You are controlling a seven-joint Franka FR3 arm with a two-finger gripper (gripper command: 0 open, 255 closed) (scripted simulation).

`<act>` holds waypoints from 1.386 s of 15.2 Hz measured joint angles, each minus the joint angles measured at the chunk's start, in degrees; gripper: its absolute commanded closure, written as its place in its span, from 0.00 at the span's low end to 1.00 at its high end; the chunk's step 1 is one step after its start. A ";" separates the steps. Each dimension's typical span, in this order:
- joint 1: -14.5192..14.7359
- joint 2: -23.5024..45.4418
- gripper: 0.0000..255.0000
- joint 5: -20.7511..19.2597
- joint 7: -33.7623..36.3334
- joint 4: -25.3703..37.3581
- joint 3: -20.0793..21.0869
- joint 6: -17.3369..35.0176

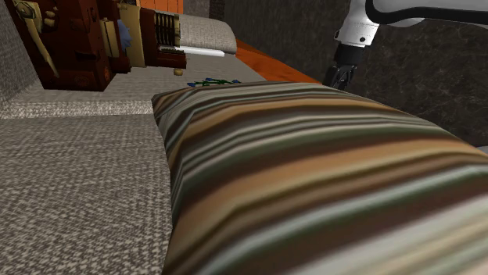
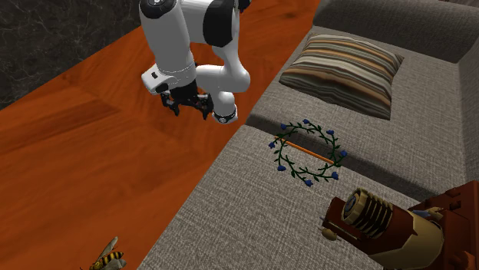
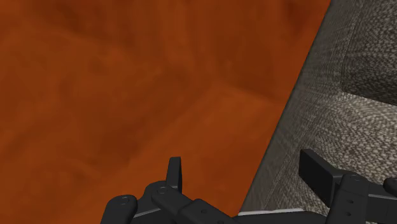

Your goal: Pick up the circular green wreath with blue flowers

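though a pillow (image 1: 313, 180) half-hides it, wreath (image 2: 307, 152) lies whole.

Shows green wreath (image 2: 307, 153) flat on grey sofa (image 2: 230, 199), near striped cushion (image 2: 341, 73); gripper (image 2: 186, 103) above orange floor (image 2: 77, 153).

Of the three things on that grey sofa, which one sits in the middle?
The green wreath with blue flowers: a thin ring lying flat between the striped pillow and the brown-and-gold machine.
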 measured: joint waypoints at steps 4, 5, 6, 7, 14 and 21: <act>1.02 1.63 0.00 2.22 2.58 1.75 2.14 -0.11; 1.37 2.39 0.00 3.05 3.52 2.17 2.87 0.27; 1.86 3.96 0.00 4.11 4.84 3.40 3.97 0.67; 2.26 5.26 0.00 5.01 5.95 4.59 4.84 0.85; 4.65 12.28 0.00 10.34 13.75 12.22 10.75 1.27; 6.43 22.20 0.00 13.53 22.09 23.32 16.74 1.88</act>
